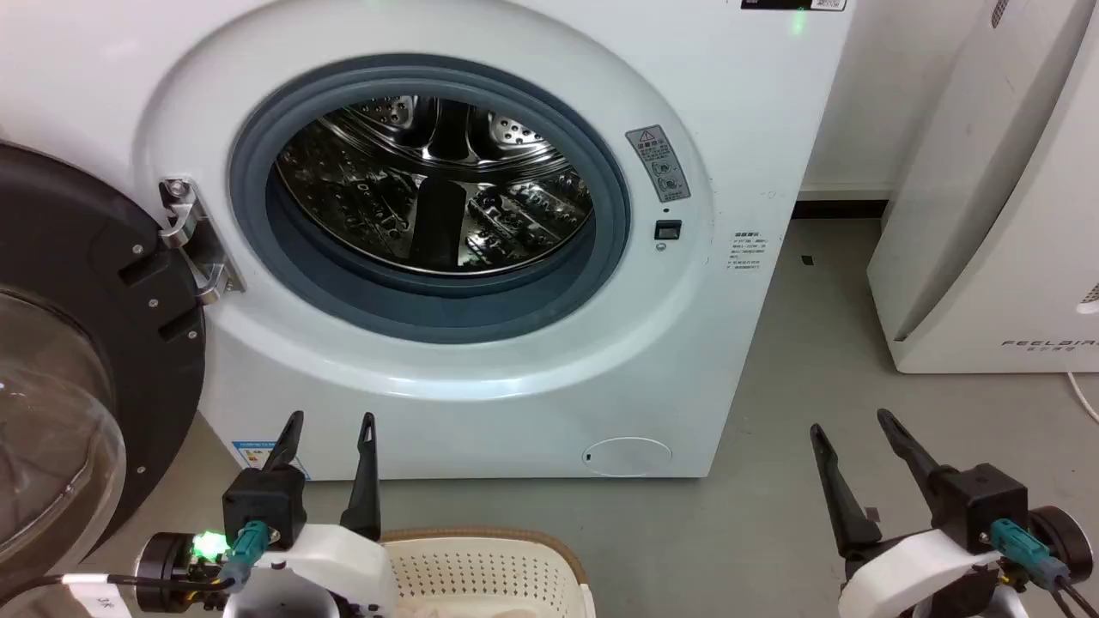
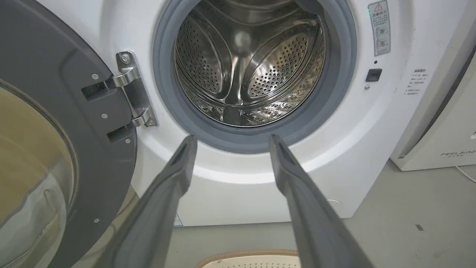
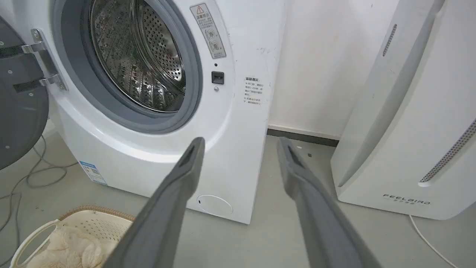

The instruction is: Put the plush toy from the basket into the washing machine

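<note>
Fuzzy beige plush toy (image 3: 70,249) lies in perforated cream basket (image 3: 93,225) on floor in front of white washing machine (image 1: 481,412). Round door (image 1: 77,343) open, shiny holed steel drum (image 1: 438,189). L gripper (image 1: 331,418) & R gripper (image 1: 850,422) both spread apart, empty, aimed at the washer.

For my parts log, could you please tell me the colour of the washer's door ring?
The rubber ring is grey, best seen in the left wrist view.

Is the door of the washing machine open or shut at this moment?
Open. The door hangs swung aside on its hinge, and the washing machine shows its steel drum uncovered.
</note>
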Robot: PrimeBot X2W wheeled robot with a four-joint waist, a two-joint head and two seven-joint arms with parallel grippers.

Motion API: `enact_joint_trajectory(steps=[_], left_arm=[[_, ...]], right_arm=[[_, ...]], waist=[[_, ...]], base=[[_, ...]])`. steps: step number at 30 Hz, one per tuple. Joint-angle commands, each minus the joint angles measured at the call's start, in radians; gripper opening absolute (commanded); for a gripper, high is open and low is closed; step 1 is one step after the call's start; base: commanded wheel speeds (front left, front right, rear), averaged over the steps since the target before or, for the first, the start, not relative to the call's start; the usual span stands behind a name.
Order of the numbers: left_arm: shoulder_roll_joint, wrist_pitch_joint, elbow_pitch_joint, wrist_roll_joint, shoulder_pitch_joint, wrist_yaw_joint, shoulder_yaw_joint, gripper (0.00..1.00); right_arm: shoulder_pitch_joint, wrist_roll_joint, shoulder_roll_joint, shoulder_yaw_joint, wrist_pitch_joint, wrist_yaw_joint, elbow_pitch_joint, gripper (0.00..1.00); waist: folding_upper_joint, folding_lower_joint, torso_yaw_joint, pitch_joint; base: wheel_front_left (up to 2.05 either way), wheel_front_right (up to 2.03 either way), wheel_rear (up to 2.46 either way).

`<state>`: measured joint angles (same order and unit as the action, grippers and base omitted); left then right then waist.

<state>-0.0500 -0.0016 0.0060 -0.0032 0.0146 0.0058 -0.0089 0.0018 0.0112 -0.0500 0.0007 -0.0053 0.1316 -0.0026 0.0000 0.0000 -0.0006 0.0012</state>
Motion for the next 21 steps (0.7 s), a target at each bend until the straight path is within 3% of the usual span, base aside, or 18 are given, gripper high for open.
enact_joint_trajectory(steps=[1,21], left_arm=[[0.000,-0.011,0.003,-0.005,-0.001,0.003,-0.003,1.00],[-0.001,-0.053,0.077,-0.021,0.016,0.001,-0.040,1.00]], right_arm=[[0.003,0.009,0.000,-0.004,-0.008,0.000,-0.002,1.00],[-0.002,0.035,0.000,-0.029,-0.050,0.000,-0.025,1.00]], waist=[[0.0000,0.0000,0.000,0.001],[0.0000,0.0000,-0.013,0.045]], base=[[0.00,0.00,0.00],[0.00,0.00,0.00]])
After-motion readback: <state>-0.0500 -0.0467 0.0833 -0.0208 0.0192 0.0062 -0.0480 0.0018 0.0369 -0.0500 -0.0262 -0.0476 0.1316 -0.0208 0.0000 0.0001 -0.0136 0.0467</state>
